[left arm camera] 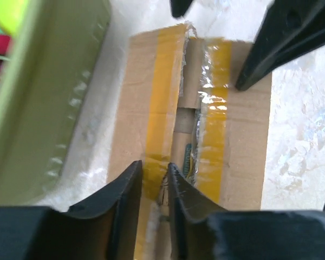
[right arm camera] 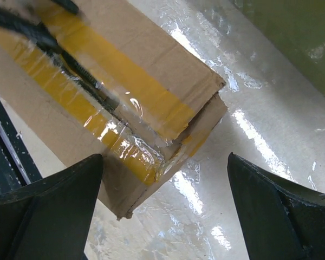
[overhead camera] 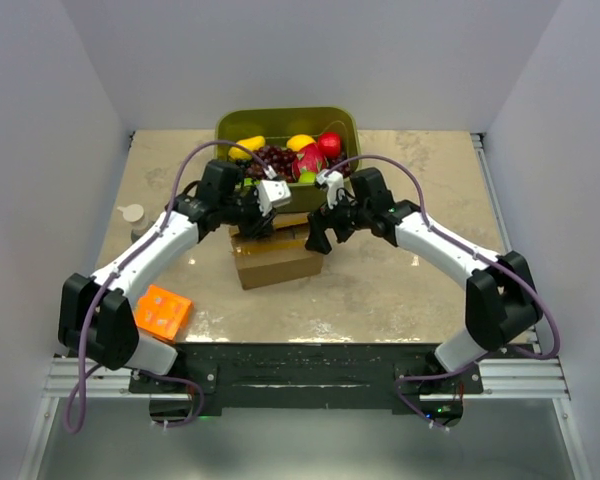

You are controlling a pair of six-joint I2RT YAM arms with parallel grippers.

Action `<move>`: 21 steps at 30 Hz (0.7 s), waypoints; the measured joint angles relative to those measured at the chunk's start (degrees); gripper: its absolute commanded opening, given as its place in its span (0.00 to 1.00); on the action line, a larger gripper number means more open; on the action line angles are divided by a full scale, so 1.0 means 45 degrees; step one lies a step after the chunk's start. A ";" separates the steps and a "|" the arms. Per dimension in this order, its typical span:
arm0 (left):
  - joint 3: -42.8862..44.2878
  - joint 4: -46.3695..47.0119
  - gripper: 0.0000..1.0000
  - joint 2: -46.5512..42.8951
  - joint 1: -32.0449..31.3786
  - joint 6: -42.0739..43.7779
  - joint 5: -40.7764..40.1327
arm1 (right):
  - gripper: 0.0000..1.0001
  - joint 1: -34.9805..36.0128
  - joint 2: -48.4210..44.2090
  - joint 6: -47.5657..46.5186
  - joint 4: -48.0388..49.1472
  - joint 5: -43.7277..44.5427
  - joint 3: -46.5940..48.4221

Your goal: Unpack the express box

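The express box (overhead camera: 275, 262) is a brown carton with yellow tape, standing in the middle of the table. Its top seam is slit and slightly parted in the left wrist view (left arm camera: 244, 135). My left gripper (overhead camera: 263, 222) sits on the box's left end, nearly shut, its fingers (left arm camera: 154, 165) pinching the taped flap edge beside the seam, one finger in the slit. My right gripper (overhead camera: 315, 235) is wide open above the box's right end. In the right wrist view its fingers (right arm camera: 165, 157) straddle the box's torn corner (right arm camera: 141, 49) without touching it.
A green bin (overhead camera: 230, 125) full of toy fruit stands just behind the box, close to the left gripper (left arm camera: 49, 92). A flat orange box (overhead camera: 162, 311) lies near the front left. A small white round object (overhead camera: 131, 212) lies at the left edge.
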 measured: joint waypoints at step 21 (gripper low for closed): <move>0.1020 0.1399 0.00 0.2574 0.3555 -0.5673 0.6708 | 0.96 0.0097 -0.0777 -0.5231 -0.3803 -0.0991 0.2909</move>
